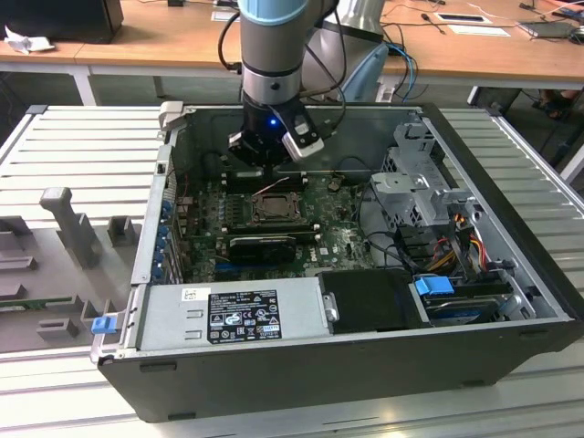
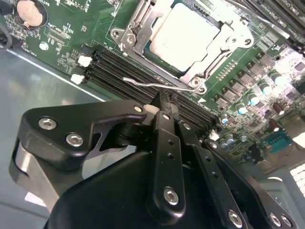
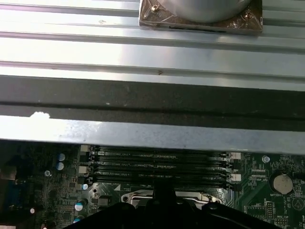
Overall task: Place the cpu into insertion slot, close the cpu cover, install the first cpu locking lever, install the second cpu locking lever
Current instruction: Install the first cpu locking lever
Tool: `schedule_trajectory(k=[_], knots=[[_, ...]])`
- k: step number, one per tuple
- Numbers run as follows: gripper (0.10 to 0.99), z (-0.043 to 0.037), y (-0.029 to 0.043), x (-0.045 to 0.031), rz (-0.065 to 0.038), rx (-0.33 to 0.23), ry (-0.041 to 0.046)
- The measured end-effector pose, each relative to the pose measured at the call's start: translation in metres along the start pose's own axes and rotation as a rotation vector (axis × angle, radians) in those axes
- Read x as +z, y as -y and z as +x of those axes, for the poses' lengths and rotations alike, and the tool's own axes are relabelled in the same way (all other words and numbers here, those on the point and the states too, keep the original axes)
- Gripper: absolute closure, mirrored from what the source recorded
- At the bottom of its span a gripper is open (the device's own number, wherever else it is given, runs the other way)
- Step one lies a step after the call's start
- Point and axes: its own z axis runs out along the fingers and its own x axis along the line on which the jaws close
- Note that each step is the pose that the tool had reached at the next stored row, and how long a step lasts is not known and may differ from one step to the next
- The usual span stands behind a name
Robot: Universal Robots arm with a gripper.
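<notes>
1. An open black and grey metal computer case lies on a ribbed grey surface, with its green motherboard exposed.
2. The black gripper hangs low over the long black memory slots, its fingers pressed together just beside a thin silver wire locking lever.
3. The silver square frame cpu cover lies shut over the black insertion slot.
4. The dull silver-beige square cpu sits seated inside, showing through the window.
</notes>
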Motion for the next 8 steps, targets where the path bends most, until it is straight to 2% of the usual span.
schedule_trajectory(k=[8], knots=[[0.980, -0.0024, 0.0004, 0.0013, 0.001, 0.000, -0.0001]])
